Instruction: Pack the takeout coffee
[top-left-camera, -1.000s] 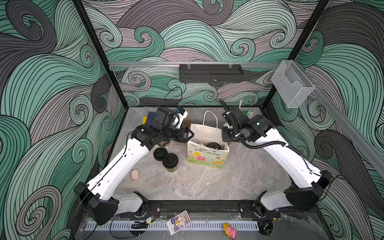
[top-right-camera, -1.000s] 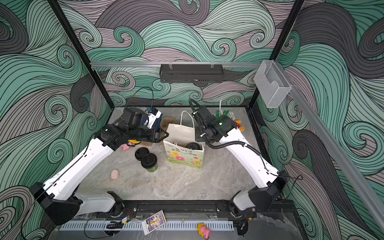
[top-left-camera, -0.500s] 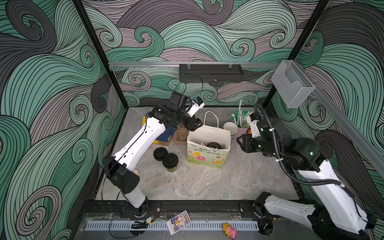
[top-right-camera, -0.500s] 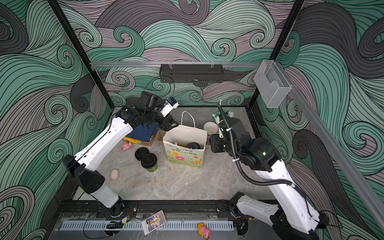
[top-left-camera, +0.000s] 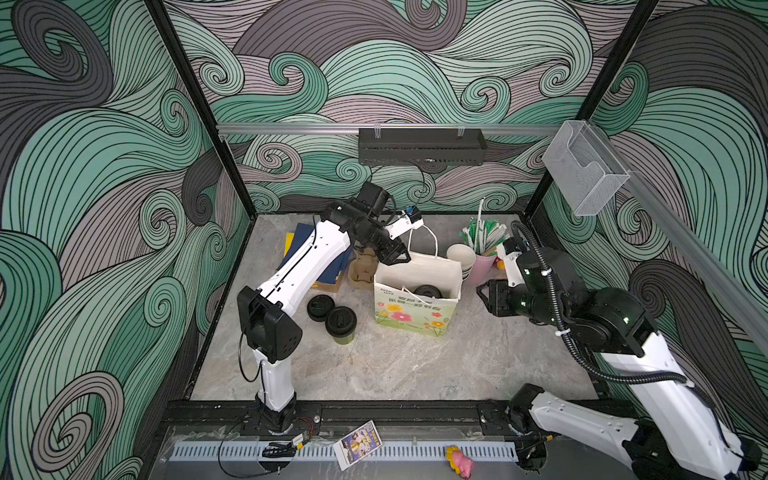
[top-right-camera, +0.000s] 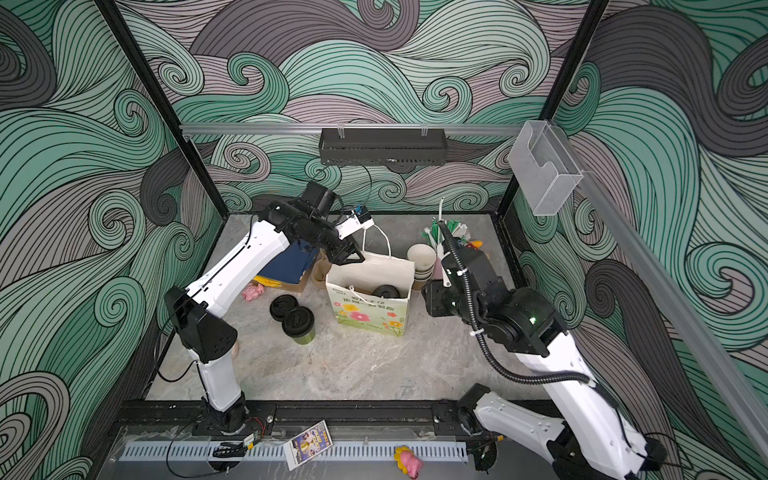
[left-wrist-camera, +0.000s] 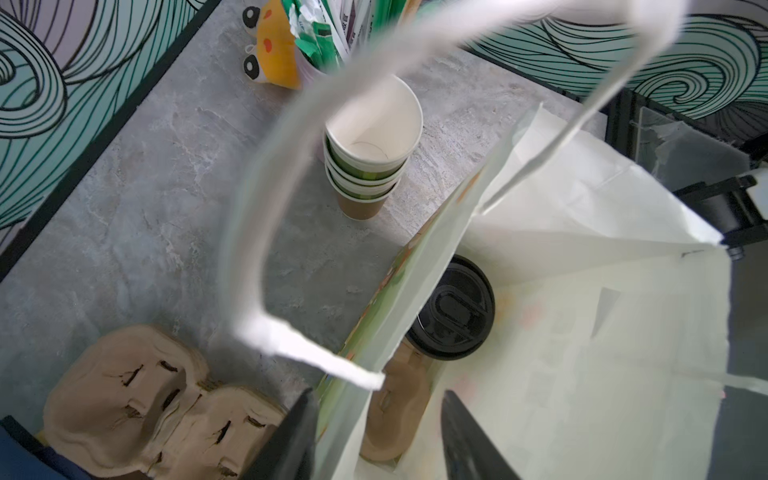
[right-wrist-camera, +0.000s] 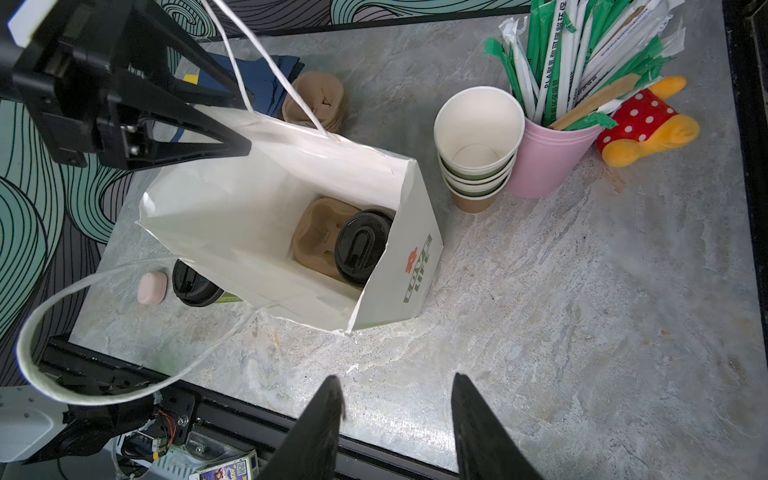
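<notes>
A white flowered paper bag (top-left-camera: 411, 320) stands open mid-table. Inside it a takeout coffee cup with a black lid (right-wrist-camera: 361, 245) sits in a brown carrier (right-wrist-camera: 311, 237). Another lidded green cup (top-left-camera: 340, 326) stands on the table left of the bag, beside a loose black lid (top-left-camera: 319, 307). A stack of empty cups (right-wrist-camera: 478, 124) stands right of the bag. My left gripper (left-wrist-camera: 378, 392) is open, one finger outside and one inside the bag's back wall. My right gripper (right-wrist-camera: 395, 378) is open over bare table right of the bag, holding nothing.
A pink cup of wrapped straws (right-wrist-camera: 548, 162) and a red-and-yellow plush toy (right-wrist-camera: 648, 120) stand right of the cup stack. Spare brown carriers (left-wrist-camera: 124, 395) and a blue book (top-left-camera: 307, 249) lie back left of the bag. The bag's handles (right-wrist-camera: 274, 70) stick up.
My right gripper has pulled out of the bag to the right and opened. My left arm has swung round from the bag's left side to its back rim.
</notes>
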